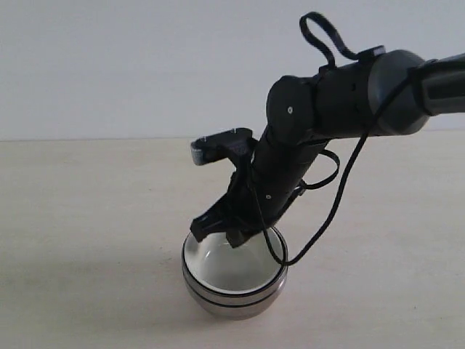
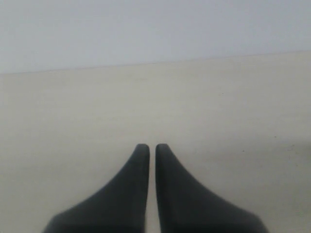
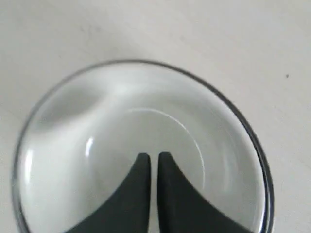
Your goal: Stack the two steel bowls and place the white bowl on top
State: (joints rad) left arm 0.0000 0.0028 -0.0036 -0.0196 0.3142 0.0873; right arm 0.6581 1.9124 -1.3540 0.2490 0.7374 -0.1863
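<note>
The two steel bowls (image 1: 234, 299) sit nested near the table's front edge, two shiny rims showing one above the other. The white bowl (image 1: 227, 267) rests inside the upper one; its outer wall is hidden. My right gripper (image 1: 218, 234) hangs just over the white bowl's far rim, shut with nothing between its fingers. In the right wrist view the white bowl (image 3: 121, 126) fills the picture below the right gripper (image 3: 154, 155). My left gripper (image 2: 152, 145) is shut and empty over bare table, and does not show in the exterior view.
The pale table (image 1: 87, 218) runs back to a plain wall. A black cable (image 1: 341, 182) loops down from the right arm beside the bowls. In the left wrist view only the table (image 2: 218, 97) and wall appear.
</note>
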